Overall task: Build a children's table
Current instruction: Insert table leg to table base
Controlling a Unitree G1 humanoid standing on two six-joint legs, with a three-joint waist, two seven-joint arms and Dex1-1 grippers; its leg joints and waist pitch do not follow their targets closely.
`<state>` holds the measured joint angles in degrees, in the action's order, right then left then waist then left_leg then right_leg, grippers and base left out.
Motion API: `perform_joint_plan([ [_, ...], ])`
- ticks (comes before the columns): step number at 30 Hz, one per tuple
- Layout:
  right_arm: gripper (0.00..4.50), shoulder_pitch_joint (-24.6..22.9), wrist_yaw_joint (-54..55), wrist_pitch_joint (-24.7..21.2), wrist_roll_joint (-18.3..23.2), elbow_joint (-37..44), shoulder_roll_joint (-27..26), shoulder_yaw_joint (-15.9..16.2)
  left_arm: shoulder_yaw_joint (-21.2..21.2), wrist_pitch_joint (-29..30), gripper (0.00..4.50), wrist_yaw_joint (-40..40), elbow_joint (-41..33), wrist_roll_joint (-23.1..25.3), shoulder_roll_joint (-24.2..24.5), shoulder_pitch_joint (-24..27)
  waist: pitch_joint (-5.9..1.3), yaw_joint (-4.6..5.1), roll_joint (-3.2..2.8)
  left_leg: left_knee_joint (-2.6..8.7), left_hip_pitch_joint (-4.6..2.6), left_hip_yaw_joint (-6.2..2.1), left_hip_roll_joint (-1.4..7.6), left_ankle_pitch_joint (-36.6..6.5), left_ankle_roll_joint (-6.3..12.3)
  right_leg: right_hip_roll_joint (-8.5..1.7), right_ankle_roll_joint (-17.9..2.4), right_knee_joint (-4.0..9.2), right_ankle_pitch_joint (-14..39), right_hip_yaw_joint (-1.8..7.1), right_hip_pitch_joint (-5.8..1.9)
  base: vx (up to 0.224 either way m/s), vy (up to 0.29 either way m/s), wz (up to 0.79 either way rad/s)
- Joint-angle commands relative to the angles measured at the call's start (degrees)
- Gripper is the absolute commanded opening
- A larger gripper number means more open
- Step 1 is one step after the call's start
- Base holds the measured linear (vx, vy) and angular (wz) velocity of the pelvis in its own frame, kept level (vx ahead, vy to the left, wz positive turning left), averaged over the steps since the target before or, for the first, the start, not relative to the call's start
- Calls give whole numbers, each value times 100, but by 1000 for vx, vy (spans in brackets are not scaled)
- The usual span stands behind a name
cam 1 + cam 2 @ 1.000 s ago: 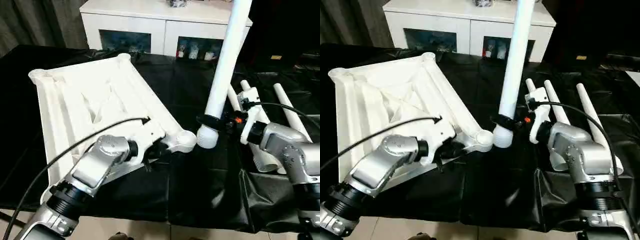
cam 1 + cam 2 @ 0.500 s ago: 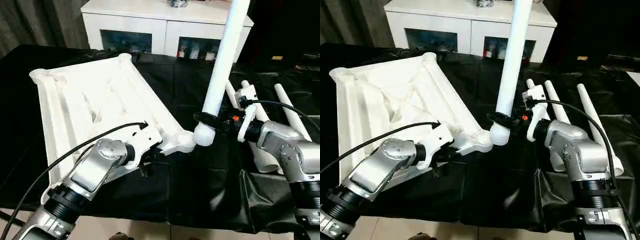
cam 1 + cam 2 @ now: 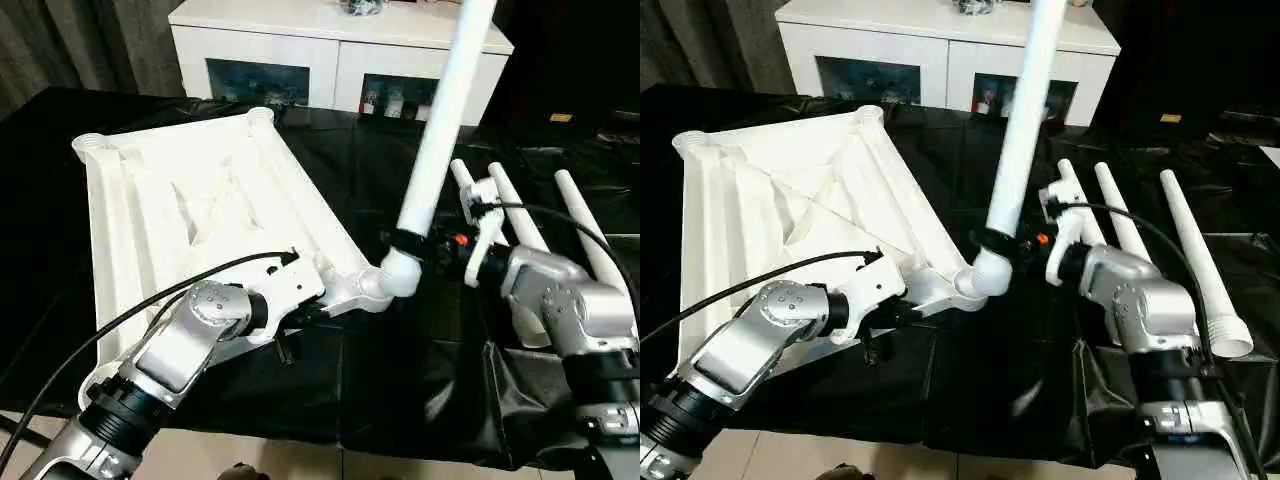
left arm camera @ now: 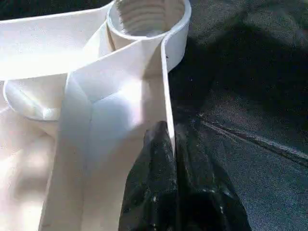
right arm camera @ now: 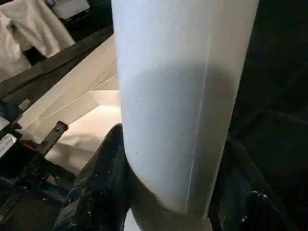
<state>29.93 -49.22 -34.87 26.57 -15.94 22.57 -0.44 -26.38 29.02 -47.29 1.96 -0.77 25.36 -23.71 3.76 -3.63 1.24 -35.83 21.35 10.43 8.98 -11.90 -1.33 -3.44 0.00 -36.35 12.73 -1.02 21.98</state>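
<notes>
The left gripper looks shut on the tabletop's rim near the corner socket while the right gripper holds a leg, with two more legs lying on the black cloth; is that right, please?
Almost: three legs lie on the black cloth, not two, as the right eye view shows. The left gripper is indeed shut on the tabletop rim near the corner socket, and the right gripper holds a leg.

The two eye views looked from the robot's head, forward and down, over its silver forearms. Both showed the same black-covered surface (image 3: 400, 370), the white ribbed plastic tabletop (image 3: 190, 210) and the white cabinet (image 3: 330, 45) at the back. The left wrist view looked very close along the left tool (image 4: 171, 144) at the tabletop's rim and a round corner socket (image 4: 147, 17). The right wrist view looked very close along the right tool (image 5: 168, 192) at the long white round leg (image 5: 180, 96), which the eye views also showed.
</notes>
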Motion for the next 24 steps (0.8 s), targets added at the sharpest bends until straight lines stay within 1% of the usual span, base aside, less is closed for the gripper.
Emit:
perform_joint_plan([
  [1, 184, 141, -138, -29, -15, 19, 44, 105, -239, -92, 0, -116, -45, 103, -28, 40, -408, 19, 56, 438, -110, -115, 403, -252, 235, -468, -1649, 348, -47, 215, -226, 0, 0, 0],
  [2, 184, 146, -179, -32, -68, -3, 72, 171, -259, -99, 0, -124, -29, 129, -10, 39, -408, 16, 64, 437, -107, -117, 404, -248, 236, -467, -1643, 343, -34, 214, -227, 0, 0, 0],
  [3, 184, 150, -210, -19, -117, -48, 88, 214, -287, -143, 0, -163, -20, 150, 14, 40, -405, 15, 58, 440, -111, -118, 407, -264, 237, -466, -1623, 348, 2, 212, -220, 0, 0, 0],
  [4, 184, 158, -221, 66, -218, -178, 86, 262, -319, -191, 0, -223, -10, 168, 43, 49, -406, 20, 58, 442, -110, -121, 403, -275, 221, -464, -1621, 347, 36, 210, -217, 0, 0, 0],
  [7, 184, 171, -217, 155, -312, -318, 70, 294, -326, -205, 0, -239, 6, 185, 46, 54, -401, 20, 61, 443, -118, -111, 404, -336, 170, -469, -1628, 359, 96, 215, -209, 0, 0, 0],
  [8, 184, 197, -190, 233, -331, -445, 19, 271, -295, -191, 0, -220, -1, 166, 29, 51, -400, 14, 87, 443, -127, -104, 408, -348, 170, -469, -1622, 364, 103, 218, -204, 0, 0, 0],
  [9, 184, 249, -132, 363, -349, -670, -73, 223, -261, -193, 0, -193, -6, 161, 15, 46, -404, 16, 73, 443, -115, -111, 406, -334, 162, -479, -1640, 351, 96, 215, -208, 0, 0, 0],
  [10, 184, 270, -113, 401, -353, -747, -105, 211, -251, -197, 0, -187, -6, 164, 14, 43, -403, 24, 71, 445, -109, -111, 401, -343, 154, -479, -1643, 353, 110, 214, -207, 0, 0, 0],
  [11, 184, 270, -113, 401, -353, -747, -105, 211, -251, -197, 0, -187, -6, 164, 14, 43, -400, 25, 67, 449, -118, -111, 403, -385, 141, -473, -1634, 364, 151, 213, -200, 0, 0, 0],
  [12, 184, 332, -25, 522, -332, -988, -213, 130, -238, -198, 0, -188, -4, 176, 11, 41, -409, 23, 85, 444, -129, -104, 408, -378, 142, -476, -1644, 360, 111, 215, -197, 0, 0, 0],
  [13, 184, 345, -6, 545, -325, -1038, -237, 104, -238, -200, 0, -187, -4, 178, 11, 42, -409, 22, 79, 449, -118, -108, 406, -346, 144, -478, -1652, 353, 83, 213, -205, 0, 0, 0],
  [14, 184, 350, 2, 554, -322, -1058, -247, 92, -238, -201, 0, -186, -3, 178, 11, 42, -415, 22, 76, 445, -125, -105, 405, -333, 144, -473, -1659, 350, 67, 210, -201, 0, 0, 0],
  [15, 184, 356, 28, 577, -267, -1199, -321, -6, -217, -204, 0, -166, 8, 178, 4, 40, -411, 13, 110, 445, -119, -99, 402, -308, 173, -468, -1650, 345, 31, 213, -208, 0, 0, 0],
  [16, 184, 354, 30, 581, -261, -1217, -329, -16, -212, -203, 0, -163, 9, 178, 2, 40, -411, 14, 101, 447, -110, -103, 405, -298, 183, -480, -1652, 339, 25, 215, -213, 0, 0, 0],
  [17, 184, 301, 36, 596, -220, -1280, -383, -72, -181, -201, 0, -135, 20, 175, -10, 40, -409, 16, 101, 449, -108, -103, 405, -308, 194, -482, -1647, 347, 64, 210, -212, 0, 0, 0],
  [19, 184, 273, 25, 615, -211, -1302, -402, -85, -167, -201, 0, -125, 25, 175, -16, 39, -405, 18, 99, 452, -109, -106, 406, -333, 188, -478, -1624, 353, 126, 208, -210, 0, 0, 0],
  [21, 184, 125, 0, 655, -162, -1251, -449, -115, -88, -190, 0, -78, 39, 148, -54, 35, -403, 12, 96, 457, -116, -105, 411, -380, 166, -488, -1596, 365, 204, 210, -206, 0, 0, 0],
  [24, 184, -109, 64, 752, -71, -1074, -536, -230, -18, -198, 0, -30, 98, 134, -95, -1, -408, 8, 89, 463, -109, -111, 410, -366, 154, -487, -1581, 358, 139, 209, -210, 0, 0, 0],
])
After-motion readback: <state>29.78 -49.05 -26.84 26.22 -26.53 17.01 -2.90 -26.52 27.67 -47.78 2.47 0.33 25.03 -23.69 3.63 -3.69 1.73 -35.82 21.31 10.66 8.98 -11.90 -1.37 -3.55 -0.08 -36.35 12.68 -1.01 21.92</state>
